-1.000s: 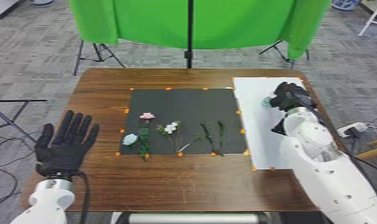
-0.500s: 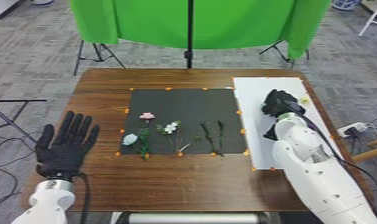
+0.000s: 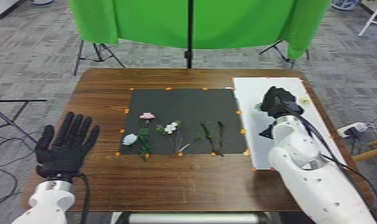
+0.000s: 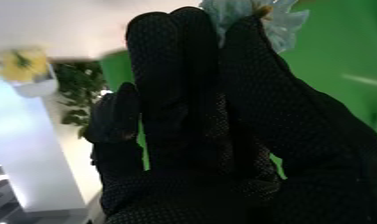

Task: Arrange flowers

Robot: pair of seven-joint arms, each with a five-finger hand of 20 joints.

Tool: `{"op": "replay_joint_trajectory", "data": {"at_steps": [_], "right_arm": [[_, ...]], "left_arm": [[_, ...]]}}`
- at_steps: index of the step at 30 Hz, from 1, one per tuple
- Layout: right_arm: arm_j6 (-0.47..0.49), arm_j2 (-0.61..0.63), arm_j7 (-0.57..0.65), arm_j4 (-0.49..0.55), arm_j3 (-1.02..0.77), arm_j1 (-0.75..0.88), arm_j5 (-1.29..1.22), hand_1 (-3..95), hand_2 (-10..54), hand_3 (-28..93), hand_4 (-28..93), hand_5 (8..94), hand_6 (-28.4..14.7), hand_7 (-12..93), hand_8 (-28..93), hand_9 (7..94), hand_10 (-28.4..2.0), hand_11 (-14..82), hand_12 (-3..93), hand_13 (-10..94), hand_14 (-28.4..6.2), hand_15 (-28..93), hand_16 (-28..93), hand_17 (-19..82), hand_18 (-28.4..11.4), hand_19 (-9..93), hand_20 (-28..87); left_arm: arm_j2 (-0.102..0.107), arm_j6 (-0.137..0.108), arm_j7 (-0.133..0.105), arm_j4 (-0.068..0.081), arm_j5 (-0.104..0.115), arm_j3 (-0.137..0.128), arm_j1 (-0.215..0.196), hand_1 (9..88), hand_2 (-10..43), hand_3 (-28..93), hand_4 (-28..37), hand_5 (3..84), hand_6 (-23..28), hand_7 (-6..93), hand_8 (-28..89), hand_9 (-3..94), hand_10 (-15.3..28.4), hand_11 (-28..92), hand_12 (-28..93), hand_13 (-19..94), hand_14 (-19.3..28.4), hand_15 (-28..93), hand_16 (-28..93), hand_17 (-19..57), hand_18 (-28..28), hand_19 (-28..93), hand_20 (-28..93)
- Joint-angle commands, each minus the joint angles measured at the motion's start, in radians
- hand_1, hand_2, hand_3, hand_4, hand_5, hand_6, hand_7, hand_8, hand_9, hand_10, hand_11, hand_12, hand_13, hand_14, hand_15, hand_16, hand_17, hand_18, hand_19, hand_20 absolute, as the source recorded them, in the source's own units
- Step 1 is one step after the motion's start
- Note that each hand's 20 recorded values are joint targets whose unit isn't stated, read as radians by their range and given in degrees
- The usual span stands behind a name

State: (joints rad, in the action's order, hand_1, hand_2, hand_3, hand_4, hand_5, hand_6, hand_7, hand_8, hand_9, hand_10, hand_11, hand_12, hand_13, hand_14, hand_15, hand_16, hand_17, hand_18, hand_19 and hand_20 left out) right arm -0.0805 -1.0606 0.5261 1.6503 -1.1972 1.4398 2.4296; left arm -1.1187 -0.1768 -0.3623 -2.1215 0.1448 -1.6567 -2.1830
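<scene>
Shifted leftward and slightly down the frame since the earliest head view, the right robot hand [image 3: 280, 101] is now seen over the upper part of a white sheet [image 3: 255, 89], at the right of the tabletop [image 3: 171, 185]; a small yellow flower [image 3: 303, 100] has been uncovered beside it. A pale blue flower [image 4: 289, 24] is pinched at the tips of that robot hand, between thumb and fingers. In the head view its petals are seen just left of the glove, on the side facing the black mat [image 3: 183, 106]. Whether the sheet is touched by the flower, and which way its long axis is turned, cannot be told. By judgement, placement on the black mat comes next, and the petals' offset to the left should be allowed for, with the yellow flower left undisturbed to the right. The left robot hand [image 3: 62, 157] is rested open at the left of the frame, far from the pinched flower; the right is clearly nearer.
</scene>
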Motion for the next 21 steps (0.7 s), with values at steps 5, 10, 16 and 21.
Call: {"op": "replay_joint_trajectory", "data": {"at_steps": [5,10,16,21], "right_arm": [[0.028,-0.044,-0.144,0.197,0.101,-0.016,-0.008,58.0,-9.5,73,-28,79.0,-0.7,28,-3,86.2,-12.0,8.4,35.9,70,-8.4,45,36,33,-22.4,90,43],[0.063,-0.105,-0.201,0.189,0.189,-0.046,0.021,57.8,-9.5,73,-28,78.1,-0.7,28,-3,85.6,-11.8,8.2,35.9,69,-8.2,45,36,33,-22.2,90,43],[0.126,-0.141,-0.204,0.199,0.24,-0.02,0.035,57.7,-9.5,73,-28,77.3,-0.7,28,-4,84.8,-11.8,8.0,35.7,69,-7.9,45,36,33,-22.3,90,43],[0.153,-0.135,-0.202,0.205,0.264,0.012,0.05,57.8,-9.5,73,-28,76.9,-0.8,28,-4,84.5,-11.8,8.1,35.6,68,-7.9,45,37,32,-22.3,90,44]], "left_arm": [[-0.008,-0.014,0.001,-0.01,0.004,-0.017,-0.04,26.3,18.8,76,-28.3,46.2,9.8,12.8,-11,40.6,15.3,20,7,31,15.7,32,-8,-7.0,13.4,36,12],[-0.009,-0.013,0.002,-0.005,0.003,-0.01,-0.026,26.3,18.8,76,-28.3,46.1,9.8,12.8,-11,40.6,15.2,20,7,31,15.6,32,-8,-6.9,13.3,36,12],[-0.006,-0.012,0.018,0.004,0.0,0.005,-0.003,26.3,18.8,76,-28.3,46.1,9.8,12.8,-11,40.6,15.2,20,7,31,15.6,32,-8,-7.0,13.4,36,12],[-0.005,-0.012,0.023,0.01,-0.002,0.007,0.008,26.2,18.8,76,-28.3,46.1,9.8,12.8,-11,40.5,15.2,20,7,31,15.7,32,-8,-7.0,13.4,36,12]]}}
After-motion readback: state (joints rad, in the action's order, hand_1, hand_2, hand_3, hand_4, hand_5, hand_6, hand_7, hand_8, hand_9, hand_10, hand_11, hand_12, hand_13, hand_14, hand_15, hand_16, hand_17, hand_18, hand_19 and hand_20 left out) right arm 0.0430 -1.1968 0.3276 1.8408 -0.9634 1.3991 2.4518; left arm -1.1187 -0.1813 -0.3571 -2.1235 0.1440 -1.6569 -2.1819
